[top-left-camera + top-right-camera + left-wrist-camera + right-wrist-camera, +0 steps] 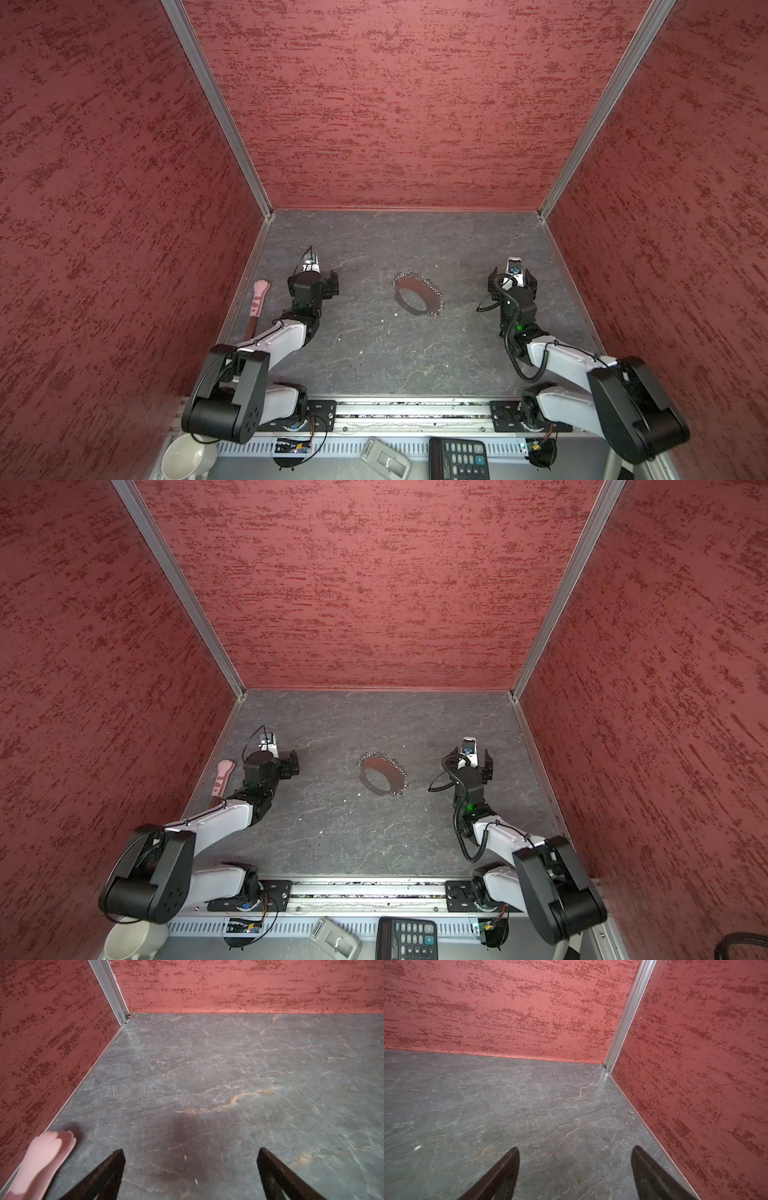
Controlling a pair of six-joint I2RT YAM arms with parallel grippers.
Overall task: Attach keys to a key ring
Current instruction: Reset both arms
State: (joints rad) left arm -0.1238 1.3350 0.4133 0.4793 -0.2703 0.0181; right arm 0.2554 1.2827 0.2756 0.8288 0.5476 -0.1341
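Calculator [459, 459]: left at the near edge, outside the work area; no brand or writing can be read.
Pink stick [257, 301]: parked along the left wall, judged out of the way.
Key ring [430, 295]: laid in the middle of the table [374, 353], between both arms, reachable by either; untouched.
Left tool [191, 1149]: jaws held wide apart, empty.
Right tool [575, 1147]: jaws apart, empty, well clear of the ring.
Keys: not found in any view.
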